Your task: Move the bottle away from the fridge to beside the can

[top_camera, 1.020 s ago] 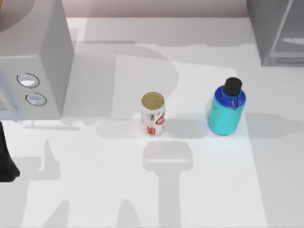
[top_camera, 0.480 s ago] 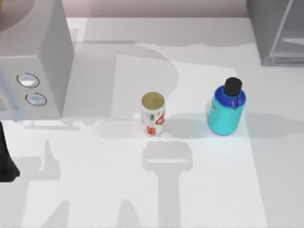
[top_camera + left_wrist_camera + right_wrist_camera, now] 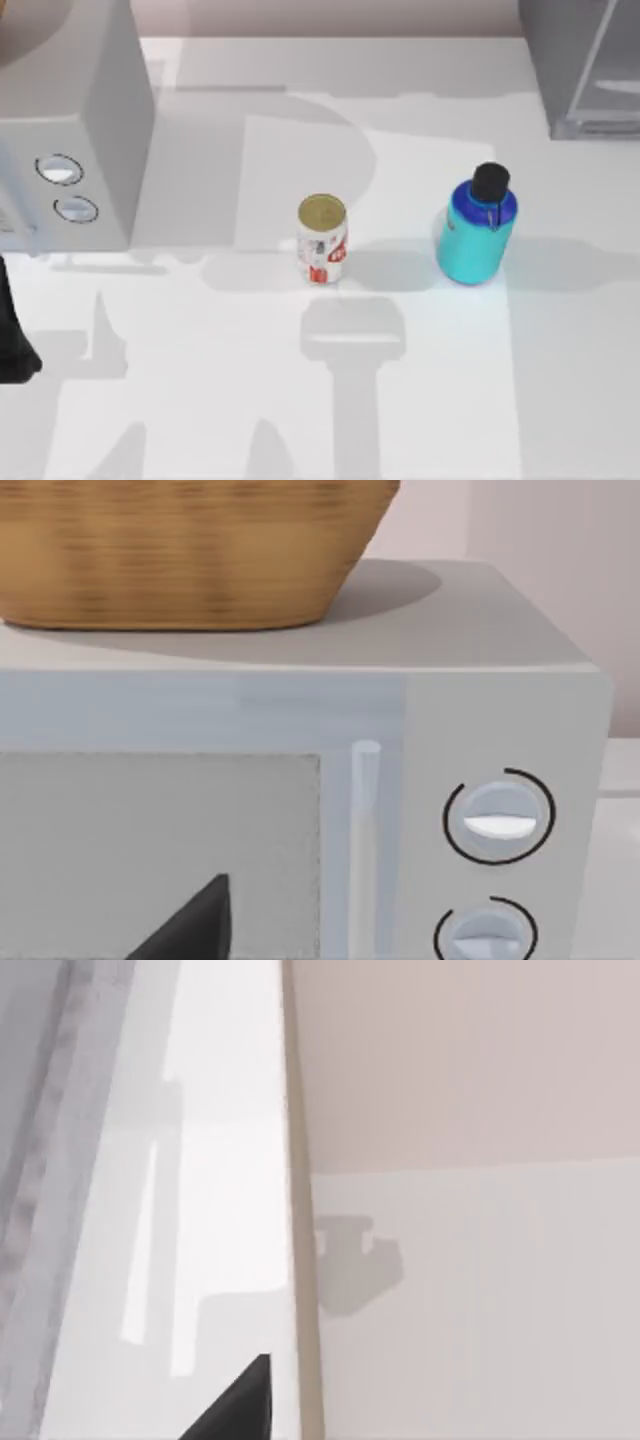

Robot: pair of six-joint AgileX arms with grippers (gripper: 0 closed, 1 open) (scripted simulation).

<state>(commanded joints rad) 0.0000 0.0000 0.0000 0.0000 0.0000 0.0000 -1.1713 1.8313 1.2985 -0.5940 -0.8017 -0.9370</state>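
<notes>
The bottle (image 3: 476, 236) is standing right of the can (image 3: 322, 240) — apart; our jaws' state we cannot tell.

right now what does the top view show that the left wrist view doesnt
The top view alone gives the bottle standing upright on the table, the can upright to its left with a gap between them, and the fridge at the far right corner. The left wrist view alone gives a woven basket sitting on top of the grey box, and that box's front window. Both show the grey box with its two round dials, at the table's left.
</notes>
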